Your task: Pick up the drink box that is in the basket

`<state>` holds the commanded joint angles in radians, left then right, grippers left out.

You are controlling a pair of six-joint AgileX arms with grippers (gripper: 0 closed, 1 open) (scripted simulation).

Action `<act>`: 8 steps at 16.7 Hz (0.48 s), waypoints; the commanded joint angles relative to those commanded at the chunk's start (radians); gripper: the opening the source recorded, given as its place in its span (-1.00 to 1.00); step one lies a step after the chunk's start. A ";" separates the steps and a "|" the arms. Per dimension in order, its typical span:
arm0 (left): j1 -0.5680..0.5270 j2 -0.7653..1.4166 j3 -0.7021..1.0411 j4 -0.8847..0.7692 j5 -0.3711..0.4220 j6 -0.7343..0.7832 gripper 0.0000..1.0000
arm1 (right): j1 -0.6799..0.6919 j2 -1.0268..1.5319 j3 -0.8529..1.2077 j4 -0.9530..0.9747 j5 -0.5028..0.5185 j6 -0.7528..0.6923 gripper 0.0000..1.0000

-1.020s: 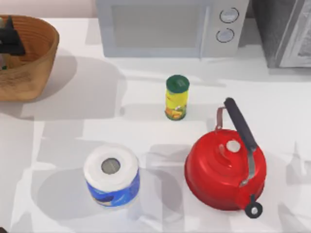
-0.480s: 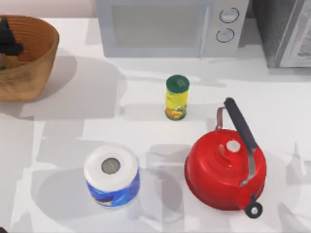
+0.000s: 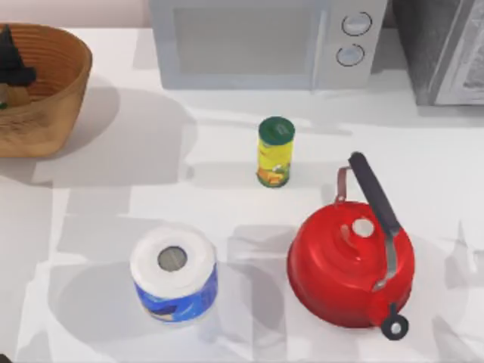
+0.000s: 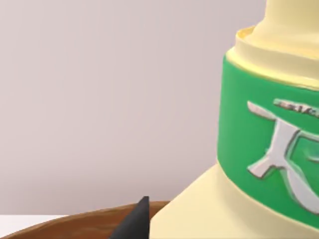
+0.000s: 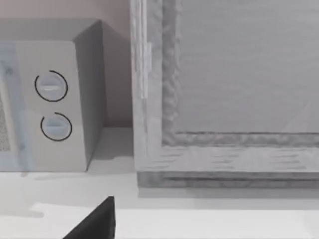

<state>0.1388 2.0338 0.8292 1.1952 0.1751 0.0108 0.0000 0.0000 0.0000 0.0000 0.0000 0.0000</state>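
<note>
Gripping drink box (image 4: 259, 149), left pincer (image 3: 13, 64), basket (image 3: 64, 91)

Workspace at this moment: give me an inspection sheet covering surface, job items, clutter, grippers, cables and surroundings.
Surface: white table, patchy shadows.
Job's things: round brown woven wicker basket at the far left edge; pale yellow drink box with a green band close before the left wrist camera, above the basket rim.
Clutter: yellow-green cylinder with dark green lid mid-table; white paper roll with blue wrapper near left; red kettle with dark handle near right.
Grippers: left gripper over the basket, at the box; grip cannot be judged. Right gripper faces the appliances at the back.
Cables: nothing seen.
Surroundings: grey microwave with two dials; grey cabinet beside it.
</note>
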 joint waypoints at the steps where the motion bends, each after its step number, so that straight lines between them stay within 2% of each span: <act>1: 0.000 0.000 0.000 0.000 0.000 0.000 -1.00 | 0.000 0.000 0.000 0.000 0.000 0.000 1.00; 5: 0.007 -0.033 0.004 -0.015 0.000 0.002 -1.00 | 0.000 0.000 0.000 0.000 0.000 0.000 1.00; 8: 0.006 -0.087 0.040 -0.103 -0.001 0.001 -1.00 | 0.000 0.000 0.000 0.000 0.000 0.000 1.00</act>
<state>0.1452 1.9467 0.8692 1.0924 0.1738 0.0123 0.0000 0.0000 0.0000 0.0000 0.0000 0.0000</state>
